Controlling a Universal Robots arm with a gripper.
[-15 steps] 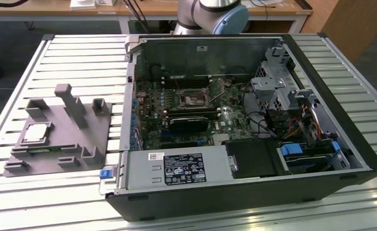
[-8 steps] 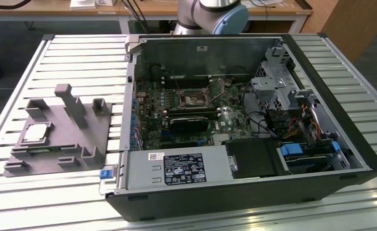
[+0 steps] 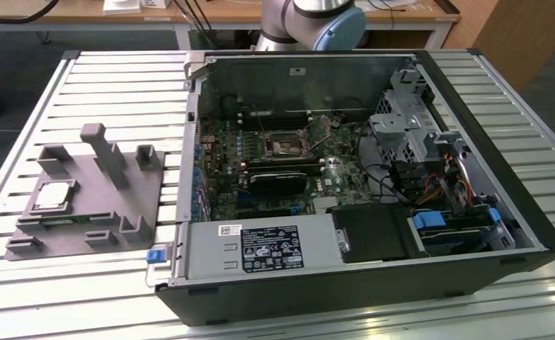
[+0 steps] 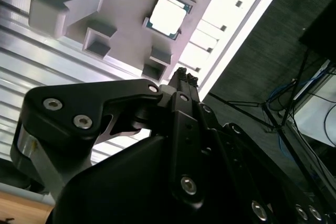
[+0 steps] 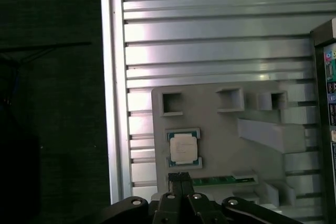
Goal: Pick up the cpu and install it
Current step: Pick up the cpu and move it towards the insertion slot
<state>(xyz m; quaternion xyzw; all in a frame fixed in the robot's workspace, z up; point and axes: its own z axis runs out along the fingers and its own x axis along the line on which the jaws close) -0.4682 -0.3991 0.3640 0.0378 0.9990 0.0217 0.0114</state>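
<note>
While cpu (image 5: 184, 148) sits in grey tray (image 5: 210, 129), pincer (image 5: 181, 176) hangs clear, tips together, empty; body cut off.

A slatted metal table (image 5: 210, 35) spreads below the gripper (image 5: 181, 178), dark floor (image 5: 52, 103) just past its edge. A wooden desk (image 3: 79, 18) stands beyond.
</note>
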